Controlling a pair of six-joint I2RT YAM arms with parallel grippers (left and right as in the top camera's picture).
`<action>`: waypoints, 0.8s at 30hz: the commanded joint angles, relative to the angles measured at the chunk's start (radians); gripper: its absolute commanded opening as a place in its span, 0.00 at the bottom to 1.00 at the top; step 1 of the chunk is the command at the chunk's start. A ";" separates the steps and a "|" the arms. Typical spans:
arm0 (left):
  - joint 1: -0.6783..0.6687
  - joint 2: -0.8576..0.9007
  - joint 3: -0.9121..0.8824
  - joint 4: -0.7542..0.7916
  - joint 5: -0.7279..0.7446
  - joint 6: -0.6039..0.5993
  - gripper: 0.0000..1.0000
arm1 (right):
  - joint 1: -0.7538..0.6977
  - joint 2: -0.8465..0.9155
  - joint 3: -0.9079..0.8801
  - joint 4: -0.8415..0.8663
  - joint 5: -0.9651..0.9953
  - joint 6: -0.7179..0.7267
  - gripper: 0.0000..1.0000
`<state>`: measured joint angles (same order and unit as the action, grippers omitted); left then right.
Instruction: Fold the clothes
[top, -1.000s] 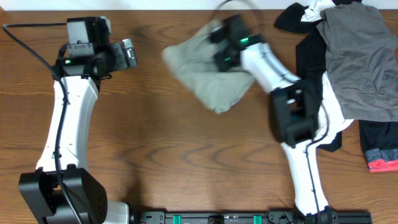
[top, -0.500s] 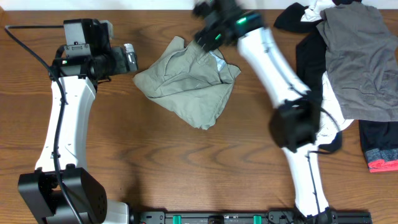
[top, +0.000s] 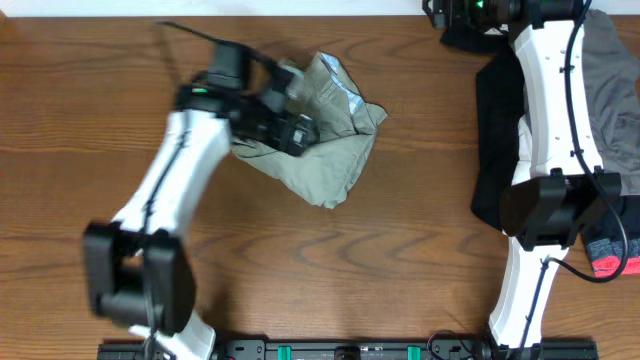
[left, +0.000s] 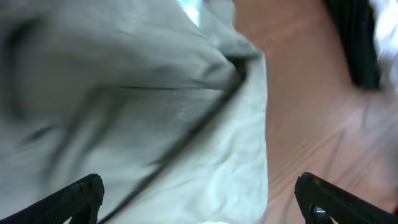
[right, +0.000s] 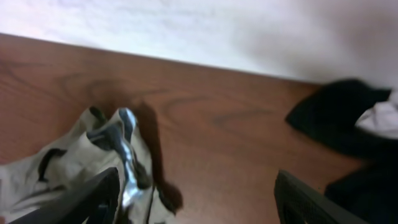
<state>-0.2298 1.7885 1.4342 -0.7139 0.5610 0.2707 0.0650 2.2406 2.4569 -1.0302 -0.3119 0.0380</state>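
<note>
The clothes (top: 335, 160), a pale khaki-green garment, lie crumpled in a heap on the wooden table, a little left of centre. My left gripper (top: 300, 132) hovers over the heap's left part, blurred by motion. In the left wrist view the cloth (left: 155, 99) fills most of the frame, and the left gripper (left: 202, 205) stands wide open with only fabric under it. My right gripper (top: 440, 12) is at the table's far edge, apart from the garment. In the right wrist view the right gripper (right: 199, 202) is open and empty, with the garment's edge (right: 68, 168) at lower left.
A pile of other clothing lies at the right: a dark grey garment (top: 612, 90), black cloth (top: 492, 110) under the right arm, and a piece with a red hem (top: 612, 265). A white wall (right: 186, 31) borders the table's far edge.
The right gripper opened, let go of the khaki garment and pulled away to the far right. The left arm swung right from the table's left side onto the garment.
</note>
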 joint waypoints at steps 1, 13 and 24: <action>-0.069 0.086 -0.010 0.019 -0.088 0.054 0.95 | -0.006 0.011 -0.004 -0.008 -0.040 0.020 0.77; -0.161 0.262 -0.010 0.209 -0.129 0.044 0.06 | -0.006 0.011 -0.004 -0.010 -0.039 0.013 0.70; -0.177 0.404 -0.010 0.412 -0.313 -0.136 0.06 | -0.006 0.011 -0.004 -0.014 -0.036 0.006 0.68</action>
<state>-0.4126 2.1487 1.4326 -0.3161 0.3752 0.2058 0.0639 2.2410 2.4565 -1.0386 -0.3412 0.0429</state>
